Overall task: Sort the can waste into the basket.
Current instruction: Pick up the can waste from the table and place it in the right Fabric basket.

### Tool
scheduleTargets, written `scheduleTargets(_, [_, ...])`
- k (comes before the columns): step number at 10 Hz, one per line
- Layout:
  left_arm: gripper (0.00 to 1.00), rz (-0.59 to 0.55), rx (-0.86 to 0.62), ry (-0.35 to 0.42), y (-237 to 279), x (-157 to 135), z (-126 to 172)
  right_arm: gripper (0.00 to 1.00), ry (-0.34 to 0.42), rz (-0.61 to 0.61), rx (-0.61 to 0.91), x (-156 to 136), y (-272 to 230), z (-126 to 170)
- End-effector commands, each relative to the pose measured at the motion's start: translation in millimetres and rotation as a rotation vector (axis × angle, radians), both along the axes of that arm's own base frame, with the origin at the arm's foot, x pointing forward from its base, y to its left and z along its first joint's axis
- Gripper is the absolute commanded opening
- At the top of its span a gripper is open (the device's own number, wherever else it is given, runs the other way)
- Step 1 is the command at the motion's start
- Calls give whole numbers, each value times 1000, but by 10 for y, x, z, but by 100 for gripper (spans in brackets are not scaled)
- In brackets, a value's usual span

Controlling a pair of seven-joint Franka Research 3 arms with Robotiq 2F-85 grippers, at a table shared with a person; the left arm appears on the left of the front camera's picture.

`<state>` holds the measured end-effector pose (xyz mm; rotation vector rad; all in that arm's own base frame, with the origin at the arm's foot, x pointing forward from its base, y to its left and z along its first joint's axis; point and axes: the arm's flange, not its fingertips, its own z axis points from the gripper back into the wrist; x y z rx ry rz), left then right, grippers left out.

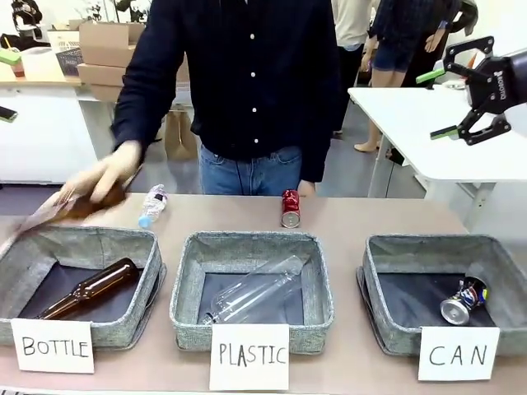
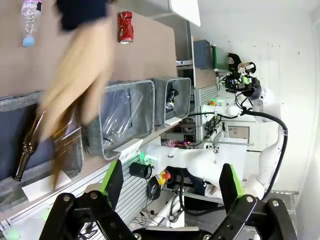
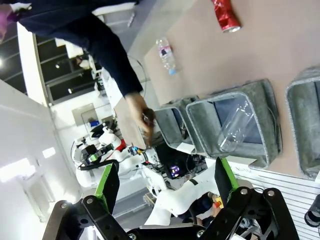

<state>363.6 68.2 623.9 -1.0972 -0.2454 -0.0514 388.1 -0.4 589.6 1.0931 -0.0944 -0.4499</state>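
The red metal can (image 1: 290,208) lies on its side; the crushed silvery can (image 1: 464,300) lies in the square grey fabric basket (image 1: 375,255). The left gripper (image 2: 171,174) and right gripper (image 1: 436,104) gape, empty.

At lower left I see the BOTTLE basket (image 1: 25,247) with 1 brown glass bottle (image 1: 90,288) lying inside. At bottom centre, the PLASTIC basket (image 1: 247,241) holds 1 clear plastic bottle (image 1: 255,298). A small blue-capped water bottle (image 1: 153,205) lies on the table (image 1: 370,216), left of centre.

We note red can (image 1: 290,207): glossy metal | crushed can (image 1: 464,300): shiny dented metal | basket (image 1: 432,244): matt coarse grey cloth | brown bottle (image 1: 95,287): glossy glass | card (image 1: 458,354): matt paper
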Motion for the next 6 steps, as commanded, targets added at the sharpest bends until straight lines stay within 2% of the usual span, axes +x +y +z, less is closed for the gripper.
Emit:
scheduleTargets(1, [100, -3, 2, 13, 12, -20, 11, 100, -16, 12, -11, -25, 0, -31])
scheduleTargets(2, [100, -3, 2, 13, 12, -20, 11, 100, 0, 0, 0, 0, 0, 0])
scheduleTargets(3, [100, -3, 2, 13, 12, -20, 11, 100, -80, 8, -154, 193, 106, 108])
scheduleTargets(4, [100, -3, 2, 13, 12, -20, 11, 100, -150, 81, -263, 521, 356, 93])
scheduleTargets(5, [100, -3, 2, 13, 12, -20, 11, 100, -183, 131, -384, 898, 641, -120])
scheduleTargets(6, [100, -3, 2, 13, 12, -20, 11, 100, -176, 179, -488, 1165, 864, -424])
